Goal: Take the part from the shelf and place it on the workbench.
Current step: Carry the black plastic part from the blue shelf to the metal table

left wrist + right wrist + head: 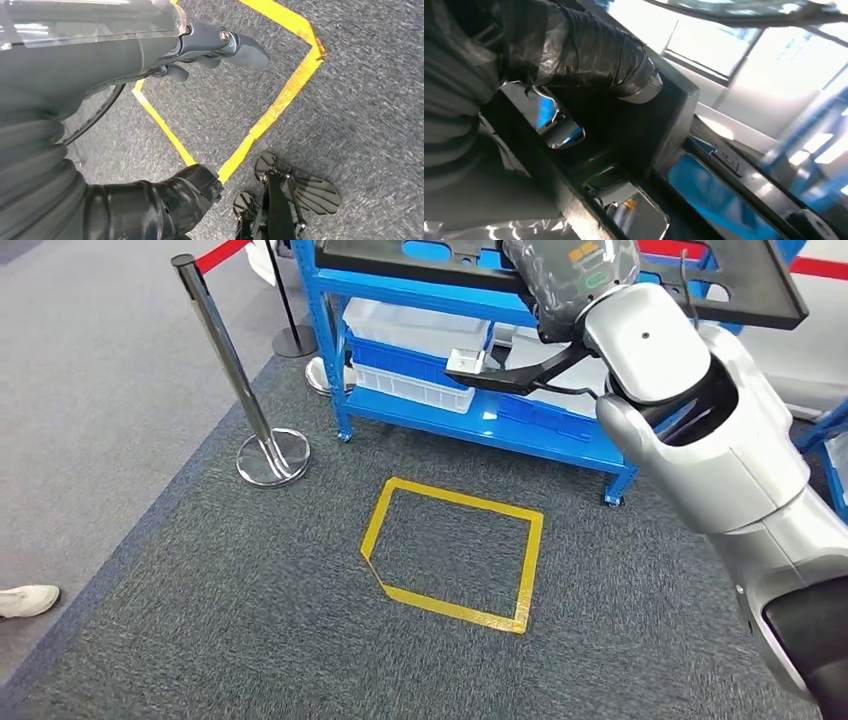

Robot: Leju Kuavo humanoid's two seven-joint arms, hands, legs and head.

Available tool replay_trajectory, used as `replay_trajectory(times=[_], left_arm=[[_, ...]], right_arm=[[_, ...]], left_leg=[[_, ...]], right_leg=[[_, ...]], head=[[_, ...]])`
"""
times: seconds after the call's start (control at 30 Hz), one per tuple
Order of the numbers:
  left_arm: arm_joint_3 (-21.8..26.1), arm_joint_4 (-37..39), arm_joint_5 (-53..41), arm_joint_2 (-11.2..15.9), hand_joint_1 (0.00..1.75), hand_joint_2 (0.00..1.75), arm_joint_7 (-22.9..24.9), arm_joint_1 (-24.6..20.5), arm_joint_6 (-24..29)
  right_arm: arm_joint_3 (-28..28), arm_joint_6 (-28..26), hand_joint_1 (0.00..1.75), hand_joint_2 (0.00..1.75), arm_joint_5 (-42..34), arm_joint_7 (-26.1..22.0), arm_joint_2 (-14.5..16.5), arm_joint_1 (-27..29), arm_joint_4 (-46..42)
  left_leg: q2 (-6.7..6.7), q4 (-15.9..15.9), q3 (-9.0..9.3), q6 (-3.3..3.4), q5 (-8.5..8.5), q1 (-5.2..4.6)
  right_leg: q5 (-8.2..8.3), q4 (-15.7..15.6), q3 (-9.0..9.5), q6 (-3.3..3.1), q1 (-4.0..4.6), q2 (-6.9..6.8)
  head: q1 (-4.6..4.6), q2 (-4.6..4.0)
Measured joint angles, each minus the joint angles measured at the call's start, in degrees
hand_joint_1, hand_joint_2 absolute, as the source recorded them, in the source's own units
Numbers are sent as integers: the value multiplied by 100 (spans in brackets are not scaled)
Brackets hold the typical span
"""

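The part is a broad, flat black frame with cut-out openings, held by the right hand off the top level of the blue shelf, and it is looking stiff and hard rather than soft; judging by its thin ribs and large openings it is probably fairly light for its spread, though awkward to balance from one edge. Its surface is looking smooth and moulded, so it may be sliding under a loose hold, and the sensible place to take it is probably a solid rib beside an opening, where the fingers can wrap round. In the right wrist view the right hand is holding the frame, its taped thumb lying over a raised black wall of the part, with an opening just below the fingers; the other fingers are hidden behind the frame, so how they are closing round it cannot be told. In the head view the right arm is stretching up to the near edge of the part. The left hand is hanging above the carpet with its fingers lying loosely apart and holding nothing, over the yellow tape outline on the floor. White bins are sitting on the lower shelf level, well below the fingers of the right hand.
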Motion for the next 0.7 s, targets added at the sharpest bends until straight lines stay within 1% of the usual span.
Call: replay_trajectory(times=[0.03, 0.07, 0.1, 0.13, 0.17, 0.2, 0.23, 0.27, 0.3, 0.33, 0.37, 0.4, 0.43, 0.47, 0.5, 0.53, 0.57, 0.6, 0.63, 0.67, 0.7], left_arm=[[2, 0, -2, -7, 0, 175, 11, 0, 14], [3, 0, -5, -13, 0, 175, 21, 2, 25], [5, 0, -11, -23, 0, 175, 32, 1, 35], [5, 0, -19, -32, 0, 175, 51, -2, 47], [5, 0, -32, -39, 0, 175, 74, -6, 62], [5, 0, -44, -46, 0, 175, 101, -9, 79], [5, 0, -54, -47, 0, 175, 127, -8, 96], [6, 0, -63, -48, 0, 175, 146, -5, 111], [7, 0, -67, -48, 0, 175, 157, -1, 122], [7, 0, -71, -48, 0, 175, 163, 2, 129], [8, 0, -73, -48, 0, 175, 164, 3, 134], [9, 0, -74, -52, 0, 175, 164, 5, 135], [10, 0, -75, -60, 0, 175, 163, 0, 135], [12, 0, -77, -67, 0, 175, 161, -4, 135], [14, 0, -79, -73, 0, 175, 156, -3, 133], [16, 0, -80, -76, 0, 175, 147, -3, 129], [19, -2, -81, -72, 0, 175, 138, 2, 124], [22, -4, -81, -73, 0, 175, 130, 6, 117], [25, -6, -80, -74, 0, 175, 125, 6, 111], [28, -8, -79, -74, 0, 175, 124, 6, 104], [29, -9, -77, -78, 0, 175, 125, 3, 98]], right_arm=[[1, 9, 175, 175, 0, 9, -7, 23, -33], [1, 15, 175, 175, 1, 17, -8, 49, -62], [2, 18, 175, 175, 1, 25, -15, 74, -84], [2, 18, 175, 175, 1, 30, -28, 91, -104], [2, 17, 175, 175, 1, 33, -51, 109, -116], [2, 17, 175, 175, 1, 35, -82, 137, -123], [2, 16, 175, 175, 1, 34, -116, 178, -127], [2, 12, 175, 175, 1, 33, -152, 231, -127], [2, 6, 175, 175, 1, 27, -179, 282, -126], [2, 0, 175, 175, 1, 19, -197, 319, -125], [2, -5, 175, 175, 2, 13, -208, 337, -125], [2, -7, 175, 175, 2, 8, -219, 339, -125], [2, -8, 175, 175, 3, 5, -230, 335, -127], [3, -11, 175, 175, 4, -2, -239, 334, -128], [4, -13, 175, 175, 5, -14, -244, 337, -128], [7, -14, 175, 175, 5, -27, -236, 341, -129], [10, -14, 175, 175, 5, -42, -226, 343, -129], [13, -11, 175, 175, 4, -51, -211, 343, -129], [16, -9, 175, 175, 0, -58, -200, 335, -129], [18, -7, 175, 175, -5, -68, -191, 325, -129], [19, -4, 175, 175, -13, -77, -184, 317, -129]], left_leg=[[-81, -15, -7, 35, 26, -4], [-147, -42, 1, 68, 48, 15], [-215, -79, 15, 103, 75, 31], [-274, -116, 29, 140, 103, 48], [-332, -143, 41, 168, 126, 64], [-395, -150, 39, 184, 137, 61], [-464, -148, 35, 195, 143, 61], [-541, -144, 33, 197, 145, 61], [-623, -134, 30, 197, 147, 61], [-707, -116, 24, 194, 147, 61], [-789, -92, 17, 188, 145, 61], [-865, -65, -2, 179, 141, 64], [-933, -31, -31, 159, 138, 60], [-991, -10, -68, 130, 142, 64], [-1055, -4, -106, 94, 155, 72], [-1125, -6, -137, 50, 178, 82], [-1199, -20, -159, 11, 200, 97], [-1177, 3, -185, -21, 190, 92], [-1058, 107, -239, -49, 123, 81], [-877, 319, -340, -71, -4, 69], [-654, 643, -488, -92, -177, 63]], right_leg=[[1, -11, 12, 25, 10, -60], [-13, -16, 23, 56, 9, -88], [-63, 25, 20, 84, 0, -26], [-173, 164, -30, 107, -12, 106], [-341, 427, -140, 124, -29, 281], [-533, 791, -298, 135, -41, 451], [-700, 1174, -476, 144, -44, 544], [-787, 1463, -613, 153, -46, 584], [-762, 1565, -668, 157, -51, 599], [-625, 1435, -613, 154, -61, 615], [-418, 1121, -469, 145, -73, 661], [-228, 731, -289, 129, -88, 792], [-93, 379, -134, 116, -102, 942], [-28, 160, -40, 108, -107, 1055], [-23, 64, -6, 100, -102, 1121], [-18, 42, -7, 93, -91, 1083], [1, 27, -1, 68, -102, 993], [20, -9, 19, 37, -110, 906], [39, -46, 42, 3, -124, 814], [52, -77, 63, -27, -135, 725], [52, -86, 75, -46, -115, 643]], head=[[1, 0], [-2, 0], [1, 0], [3, 0], [5, 0], [7, 0], [8, 0], [7, 0], [7, -1], [7, -1], [7, -1], [8, -1], [7, 0], [6, 0], [5, 0], [4, 0], [4, 0], [1, -1], [-18, -1], [-36, -1], [-55, -1]])
